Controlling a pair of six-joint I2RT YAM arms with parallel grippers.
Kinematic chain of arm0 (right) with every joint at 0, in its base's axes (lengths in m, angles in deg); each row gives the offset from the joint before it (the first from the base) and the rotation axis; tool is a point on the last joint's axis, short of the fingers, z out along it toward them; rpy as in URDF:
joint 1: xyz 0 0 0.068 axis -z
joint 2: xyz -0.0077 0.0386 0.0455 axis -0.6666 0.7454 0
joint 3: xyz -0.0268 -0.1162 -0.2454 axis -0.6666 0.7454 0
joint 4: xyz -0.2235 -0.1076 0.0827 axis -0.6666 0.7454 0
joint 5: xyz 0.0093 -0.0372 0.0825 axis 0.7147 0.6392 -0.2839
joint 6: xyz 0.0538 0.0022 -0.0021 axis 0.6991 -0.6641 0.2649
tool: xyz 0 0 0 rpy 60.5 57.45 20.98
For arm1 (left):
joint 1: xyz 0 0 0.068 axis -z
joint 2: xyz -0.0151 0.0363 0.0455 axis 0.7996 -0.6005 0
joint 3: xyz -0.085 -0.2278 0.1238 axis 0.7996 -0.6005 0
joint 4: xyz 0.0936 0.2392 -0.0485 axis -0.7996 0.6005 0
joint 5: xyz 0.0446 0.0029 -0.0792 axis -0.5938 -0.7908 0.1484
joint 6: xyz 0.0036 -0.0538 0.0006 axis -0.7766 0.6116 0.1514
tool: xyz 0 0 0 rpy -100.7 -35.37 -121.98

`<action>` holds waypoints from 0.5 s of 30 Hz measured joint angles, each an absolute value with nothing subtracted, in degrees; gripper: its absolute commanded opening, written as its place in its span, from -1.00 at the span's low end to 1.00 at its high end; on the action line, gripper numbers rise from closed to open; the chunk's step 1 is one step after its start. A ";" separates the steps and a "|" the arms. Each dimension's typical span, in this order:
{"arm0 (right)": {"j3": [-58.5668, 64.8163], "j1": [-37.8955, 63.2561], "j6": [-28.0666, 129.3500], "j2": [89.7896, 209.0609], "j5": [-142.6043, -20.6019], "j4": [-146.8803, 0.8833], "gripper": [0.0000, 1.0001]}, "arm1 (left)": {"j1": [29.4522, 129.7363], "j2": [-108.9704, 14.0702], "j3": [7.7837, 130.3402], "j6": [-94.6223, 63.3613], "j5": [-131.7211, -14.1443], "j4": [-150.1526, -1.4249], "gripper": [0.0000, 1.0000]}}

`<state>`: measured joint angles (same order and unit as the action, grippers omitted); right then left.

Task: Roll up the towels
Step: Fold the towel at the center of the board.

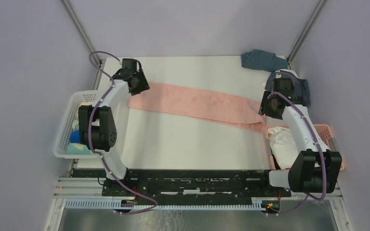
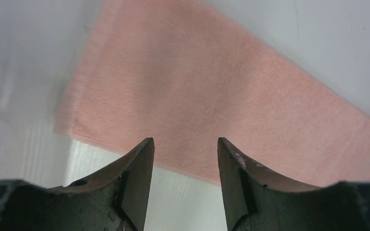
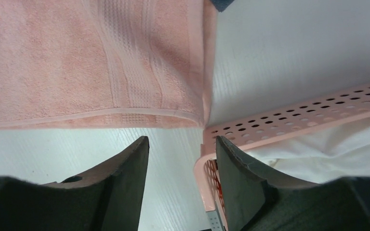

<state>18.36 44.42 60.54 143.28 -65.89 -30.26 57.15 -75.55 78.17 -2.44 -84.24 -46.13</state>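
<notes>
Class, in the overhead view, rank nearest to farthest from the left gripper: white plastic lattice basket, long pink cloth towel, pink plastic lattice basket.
1. Long pink cloth towel, right beside the left gripper.
2. White plastic lattice basket, on the left side.
3. Pink plastic lattice basket, far right.

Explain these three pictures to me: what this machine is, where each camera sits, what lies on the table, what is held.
These are two robot arms bolted to a table, each ending in a two-finger claw. The wide picture comes from a fixed camera above and behind them. The other two come from a camera on each wrist, looking past its own fingers. A pink towel lies flat across the table. The left claw hangs near one end, the right claw near the other, beside a pink basket holding white cloth. A white basket sits at the left. A blue-grey towel and a navy towel lie far right. Both claws are open and hold nothing.
</notes>
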 measured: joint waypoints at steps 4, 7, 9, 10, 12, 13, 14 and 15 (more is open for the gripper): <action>18.69 44.42 61.02 145.40 -68.01 -32.40 0.26 | 61.72 -80.92 80.13 -2.79 -84.11 -46.90 0.17; 18.69 44.42 61.35 147.78 -69.23 -34.26 0.28 | 63.62 -85.73 81.05 -3.13 -84.07 -47.21 0.18; 18.69 44.42 61.56 149.47 -69.86 -35.42 0.29 | 63.71 -88.42 81.18 -3.31 -84.33 -47.01 0.18; 18.69 44.42 61.63 150.49 -70.28 -36.14 0.29 | 63.44 -89.38 81.23 -3.35 -84.59 -46.79 0.18; 18.69 44.42 61.63 151.37 -70.76 -36.80 0.30 | 62.57 -90.24 81.99 -3.51 -84.83 -46.72 0.18; 18.69 44.42 61.63 151.91 -71.13 -37.19 0.30 | 62.02 -90.26 82.34 -3.57 -85.47 -46.81 0.18; 18.69 44.42 61.63 152.70 -71.77 -37.87 0.29 | 61.15 -90.34 82.45 -3.66 -85.75 -46.83 0.18; 18.69 44.42 61.63 153.31 -72.49 -38.31 0.29 | 60.03 -90.52 82.45 -3.70 -85.95 -46.68 0.18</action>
<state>18.69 44.42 61.63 153.31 -72.49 -38.31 60.03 -90.52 82.45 -3.70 -85.95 -46.68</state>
